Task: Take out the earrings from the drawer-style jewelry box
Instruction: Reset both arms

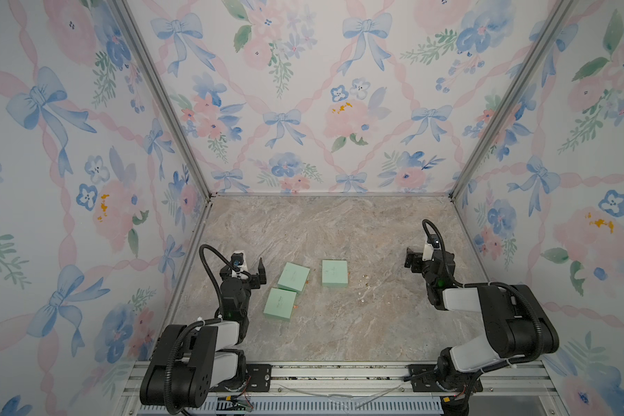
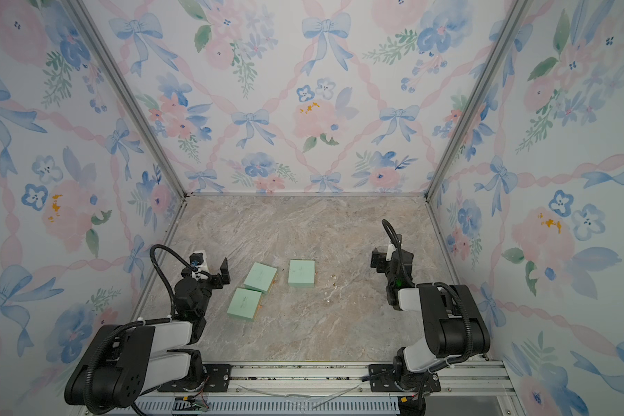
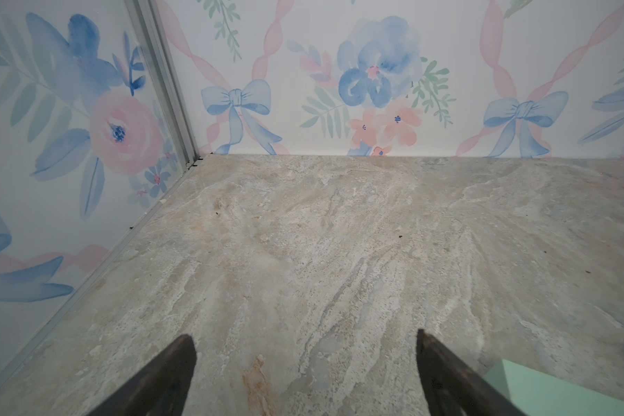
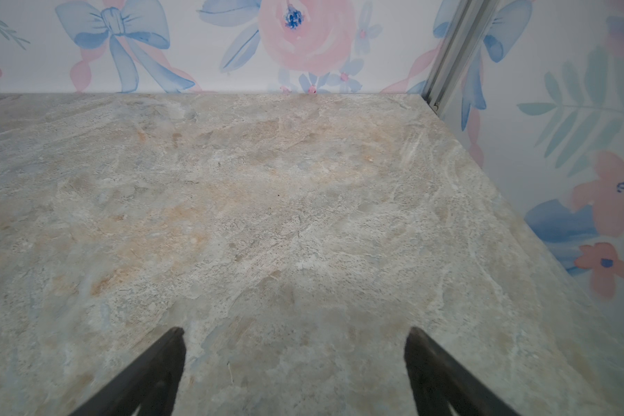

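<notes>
Left gripper [image 3: 303, 336]: jaws spread to their widest, nothing held; parked above the bench [image 1: 339, 331] near its left edge, fingers pointed at the far left corner. Right gripper [image 4: 296, 329]: likewise spread wide and empty, held near the right edge, pointed at the far right corner. Neither wrist view takes in the earrings. A mint corner of one box is caught at the margin of the left wrist view. In both top views, three flat mint boxes are noted. Two [image 1: 293, 276] [image 1: 280, 303] lie just beside the left gripper, tilted and close together, each with a small orange tab at the side turned toward the bench middle. The third box [image 1: 334, 273] lies squarer, nearer the middle. The earrings [image 1: 363, 287] are seen out on the bare bench just beside the third box, on its right-edge side, between it and the right gripper. They are strewn in a loose line running from far edge toward near edge. All boxes look shut; whether any pieces are left inside cannot be told. Judged: the right arm is the nearer to the loose earrings, the left to the paired boxes. Open room is ample toward the far edge and the near edge. The beads are tiny beside a finger, so rolling under a nudge is to be expected.
</notes>
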{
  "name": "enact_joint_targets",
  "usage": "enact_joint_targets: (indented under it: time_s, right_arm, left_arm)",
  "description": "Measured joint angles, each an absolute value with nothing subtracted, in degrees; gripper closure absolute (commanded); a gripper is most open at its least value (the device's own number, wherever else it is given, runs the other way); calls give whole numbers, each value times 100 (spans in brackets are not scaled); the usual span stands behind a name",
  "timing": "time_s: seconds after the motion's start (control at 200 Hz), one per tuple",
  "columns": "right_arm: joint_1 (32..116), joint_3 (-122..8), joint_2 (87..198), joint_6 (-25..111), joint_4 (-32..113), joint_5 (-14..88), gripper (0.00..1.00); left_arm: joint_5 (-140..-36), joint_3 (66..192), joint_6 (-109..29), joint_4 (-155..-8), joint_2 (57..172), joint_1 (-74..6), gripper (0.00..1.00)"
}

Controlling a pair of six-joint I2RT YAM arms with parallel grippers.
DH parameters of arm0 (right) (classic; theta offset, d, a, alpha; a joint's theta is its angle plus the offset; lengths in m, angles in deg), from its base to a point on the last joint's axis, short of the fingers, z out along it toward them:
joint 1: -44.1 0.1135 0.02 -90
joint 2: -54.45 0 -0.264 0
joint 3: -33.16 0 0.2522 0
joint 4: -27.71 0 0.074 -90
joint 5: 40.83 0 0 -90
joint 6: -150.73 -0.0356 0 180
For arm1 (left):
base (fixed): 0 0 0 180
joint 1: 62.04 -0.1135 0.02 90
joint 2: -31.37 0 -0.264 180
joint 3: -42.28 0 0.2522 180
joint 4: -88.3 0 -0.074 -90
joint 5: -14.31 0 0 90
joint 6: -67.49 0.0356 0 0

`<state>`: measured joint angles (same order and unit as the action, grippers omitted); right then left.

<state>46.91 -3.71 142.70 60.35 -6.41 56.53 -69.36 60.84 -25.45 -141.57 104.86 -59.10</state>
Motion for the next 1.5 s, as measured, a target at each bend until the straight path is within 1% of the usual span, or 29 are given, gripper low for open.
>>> enact_joint_targets:
  time_s: [0.205, 0.295, 0.655, 1.5]
  right_arm:
    - [4691, -371, 14270, 6037, -638, 5653, 4]
    - [4691, -371, 14270, 6037, -638, 5653, 4]
    - [4691, -371, 14270, 6037, -638, 5653, 4]
    - [4691, -371, 14270, 6037, -638, 5650, 4]
  left_arm:
    - [-7056, 6208, -2442, -14905, 11603, -5912, 3]
    - [-7124, 6324, -2396, -14975, 11946, -5912, 2]
    - [-7319, 7041, -2315, -14426, 11957, -6056, 2]
    - [-7319, 7052, -2315, -14242, 11957, -6074, 2]
